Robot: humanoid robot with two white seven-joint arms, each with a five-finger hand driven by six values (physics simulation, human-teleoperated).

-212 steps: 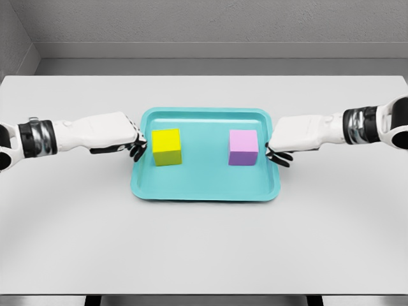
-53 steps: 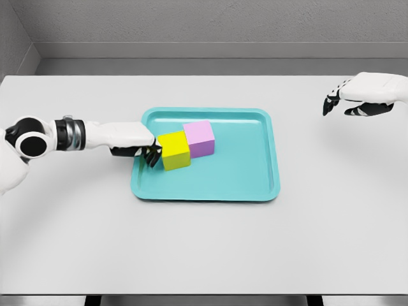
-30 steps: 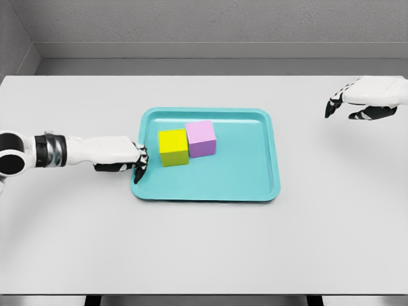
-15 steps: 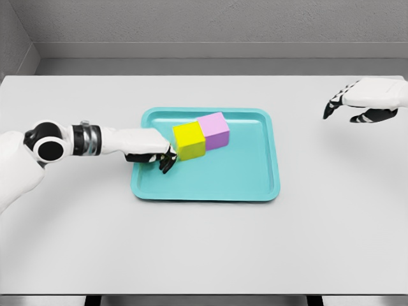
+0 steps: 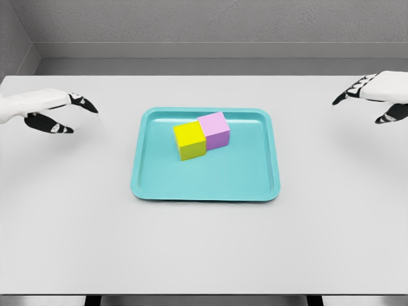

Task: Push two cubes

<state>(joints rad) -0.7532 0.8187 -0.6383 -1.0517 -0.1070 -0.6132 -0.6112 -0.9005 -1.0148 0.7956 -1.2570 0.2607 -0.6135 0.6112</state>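
Here the yellow cube [image 5: 190,141] touches the pink cube [image 5: 215,130] on the teal plastic tray [image 5: 264,185]; the left hand [image 5: 46,109] and right hand [image 5: 377,94] hover well apart, fingers spread, empty.

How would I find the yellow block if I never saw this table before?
Look for the teal tray in the middle of the white table. Two cubes sit touching inside it, toward the back. The yellow cube is the left, nearer one; its neighbour, the pink cube, sits to its right.
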